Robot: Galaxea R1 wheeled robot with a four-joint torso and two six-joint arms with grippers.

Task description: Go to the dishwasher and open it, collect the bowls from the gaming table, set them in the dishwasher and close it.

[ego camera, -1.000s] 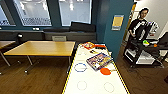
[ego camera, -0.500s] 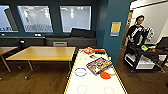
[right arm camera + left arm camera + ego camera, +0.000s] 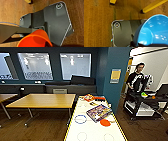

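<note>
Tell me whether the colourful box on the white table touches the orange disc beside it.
Cannot tell. In the head view the box and the orange disc sit close on the gaming table; no plain gap or contact.

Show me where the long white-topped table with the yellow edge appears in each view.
Head view: the long white-topped table with the yellow edge runs up from the lower middle.
Left wrist view: two yellow legs, probably its own, stand on the brown wooden floor beyond the dark plate.
Right wrist view: one yellow leg end, likely the same table's.
Shared landmark: that brown floor.
</note>
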